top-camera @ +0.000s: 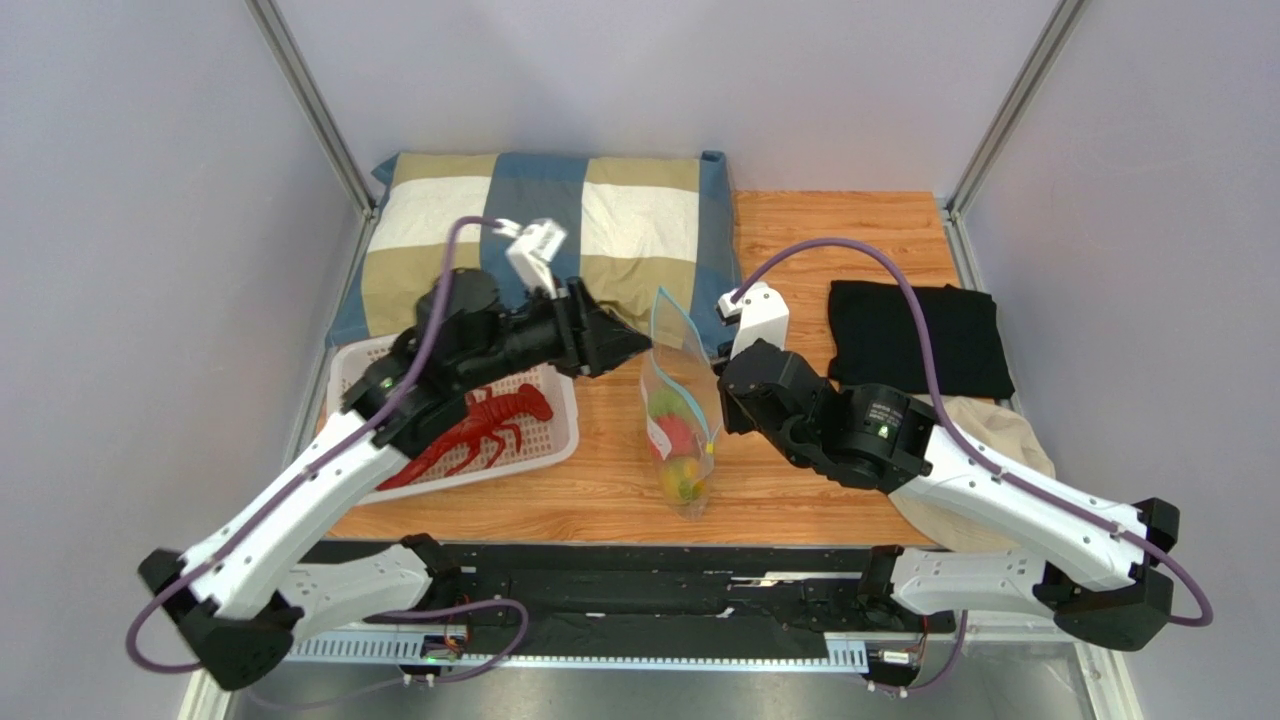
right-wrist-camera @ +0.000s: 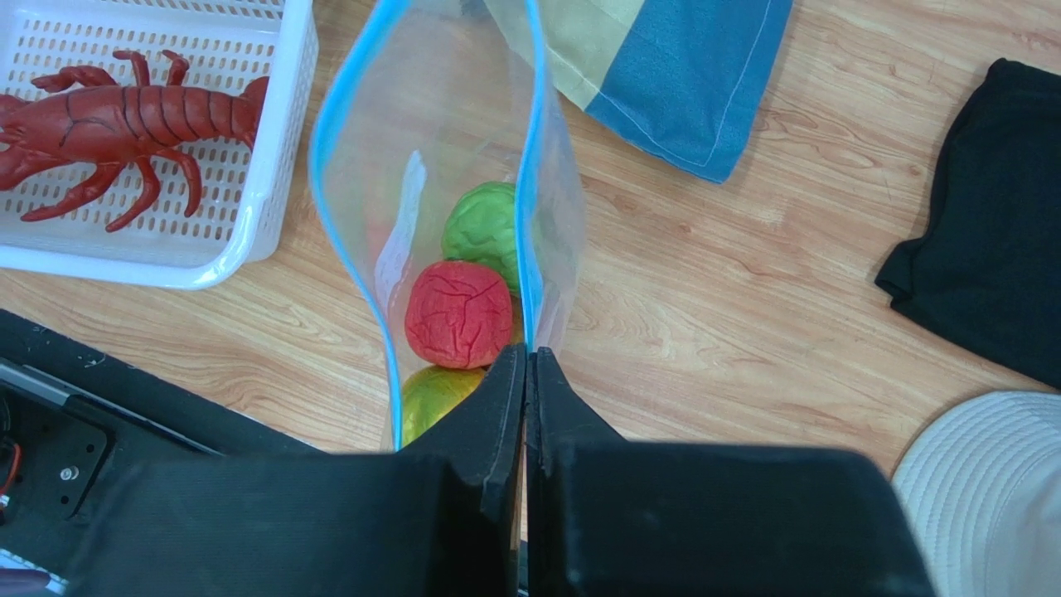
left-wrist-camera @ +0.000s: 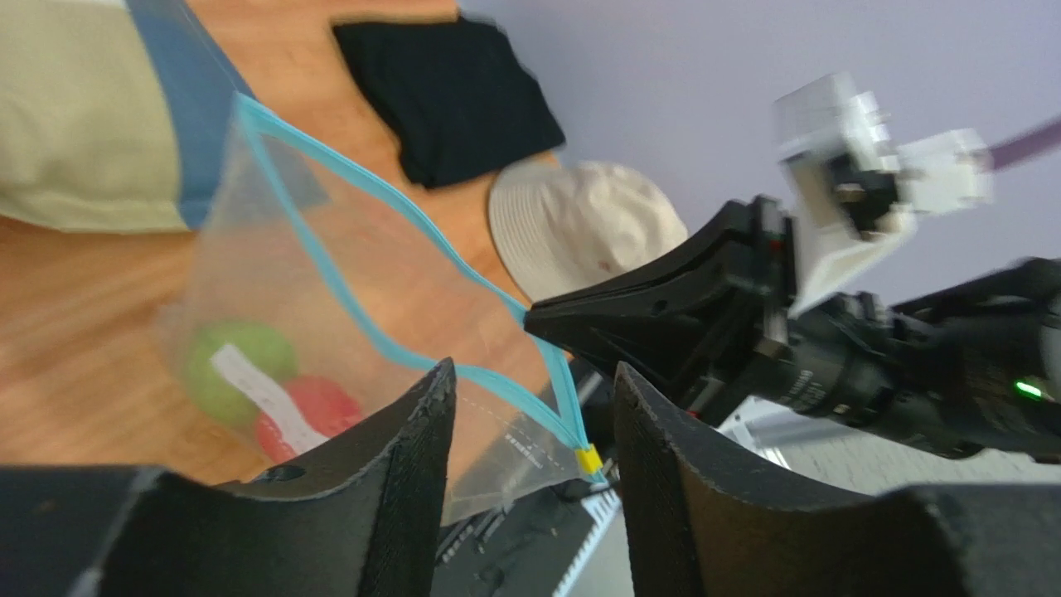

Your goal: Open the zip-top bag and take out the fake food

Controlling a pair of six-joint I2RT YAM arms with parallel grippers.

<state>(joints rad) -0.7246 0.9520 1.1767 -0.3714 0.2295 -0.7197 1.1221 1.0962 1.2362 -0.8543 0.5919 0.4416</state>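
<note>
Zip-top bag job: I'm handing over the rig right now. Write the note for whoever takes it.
Right gripper: shut on the rim of the zip-top bag, holding it upright with the mouth open.
Left gripper: open, fingers just short of the bag's rim, not clamped.
Done: bag opened; lobster lies in the white basket.
Left: green ball, red piece and yellow-green piece are inside the bag; take them out.

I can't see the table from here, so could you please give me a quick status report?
Right claw shut on zip-top bag rim, left claw open at its mouth. Bag open, fake food inside; lobster in basket. Nothing blocking the mouth.
</note>
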